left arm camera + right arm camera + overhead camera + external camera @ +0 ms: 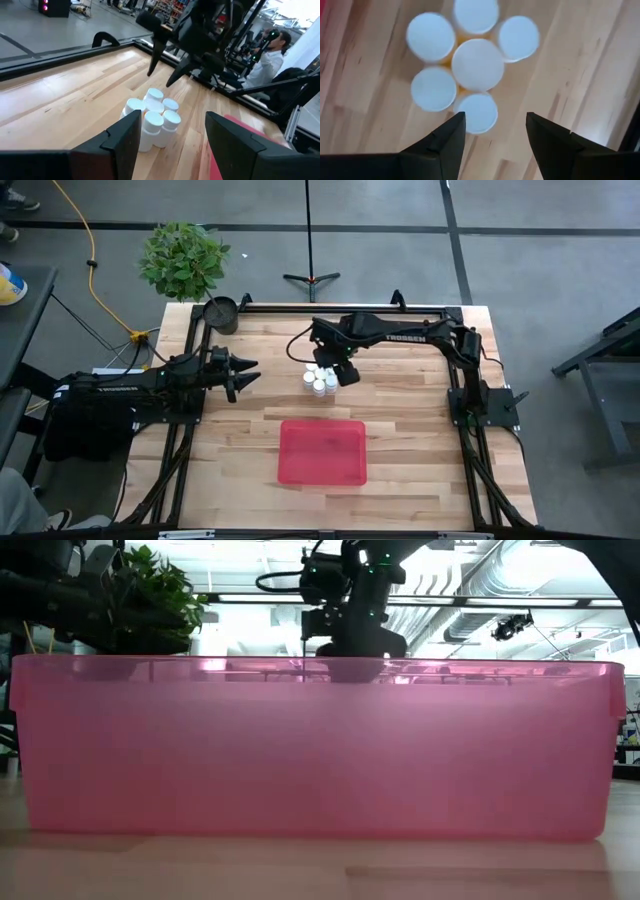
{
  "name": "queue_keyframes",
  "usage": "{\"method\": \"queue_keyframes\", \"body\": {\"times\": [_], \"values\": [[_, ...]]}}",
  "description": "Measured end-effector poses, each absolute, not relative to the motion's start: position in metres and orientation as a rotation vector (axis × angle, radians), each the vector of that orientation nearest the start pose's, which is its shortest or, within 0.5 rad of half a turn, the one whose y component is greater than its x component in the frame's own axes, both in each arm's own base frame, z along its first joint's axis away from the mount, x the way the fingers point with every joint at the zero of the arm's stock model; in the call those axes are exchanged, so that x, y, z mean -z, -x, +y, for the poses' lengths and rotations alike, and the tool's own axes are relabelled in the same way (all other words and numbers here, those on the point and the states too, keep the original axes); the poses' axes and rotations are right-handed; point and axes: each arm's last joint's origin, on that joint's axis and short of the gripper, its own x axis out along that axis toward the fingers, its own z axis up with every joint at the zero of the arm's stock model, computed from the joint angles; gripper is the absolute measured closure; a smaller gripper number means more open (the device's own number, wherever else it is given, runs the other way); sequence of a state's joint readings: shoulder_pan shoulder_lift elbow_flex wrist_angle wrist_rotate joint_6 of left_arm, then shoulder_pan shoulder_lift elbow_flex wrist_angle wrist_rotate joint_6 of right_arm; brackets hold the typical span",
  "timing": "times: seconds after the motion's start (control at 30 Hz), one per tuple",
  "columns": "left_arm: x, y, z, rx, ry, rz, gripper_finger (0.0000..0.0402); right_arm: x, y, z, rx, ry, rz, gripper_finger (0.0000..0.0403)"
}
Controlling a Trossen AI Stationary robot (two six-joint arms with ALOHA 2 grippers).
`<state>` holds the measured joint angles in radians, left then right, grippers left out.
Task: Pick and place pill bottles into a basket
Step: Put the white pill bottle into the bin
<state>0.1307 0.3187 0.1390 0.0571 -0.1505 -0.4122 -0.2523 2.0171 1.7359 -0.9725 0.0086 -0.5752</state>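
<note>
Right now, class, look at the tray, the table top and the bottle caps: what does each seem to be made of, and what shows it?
Red tray: probably plastic, translucent; light and shapes show through its wall in the low view.
Table: wood, pale planks with visible grain and joints, smooth finish.
Pill bottles: caps look like matte white plastic; the bodies are mostly hidden from above.

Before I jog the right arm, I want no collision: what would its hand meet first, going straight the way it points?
Probably the cluster of small white-capped pill bottles right under the open right hand; height above them is unclear.
</note>
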Motion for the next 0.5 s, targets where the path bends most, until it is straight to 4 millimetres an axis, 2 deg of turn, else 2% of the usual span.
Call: {"method": "queue_keyframes", "body": {"times": [0.23,0.5], "values": [[-0.1894,-0.1151,0.0194,-0.300,0.403,0.068,0.0149,-0.2394,-0.4009,-0.1108,-0.065,0.201,1.262,0.0195],[-0.1894,-0.1151,0.0194,-0.299,0.392,0.069,0.0149,-0.2386,-0.3982,-0.1121,-0.027,0.120,1.283,0.0139]]}}
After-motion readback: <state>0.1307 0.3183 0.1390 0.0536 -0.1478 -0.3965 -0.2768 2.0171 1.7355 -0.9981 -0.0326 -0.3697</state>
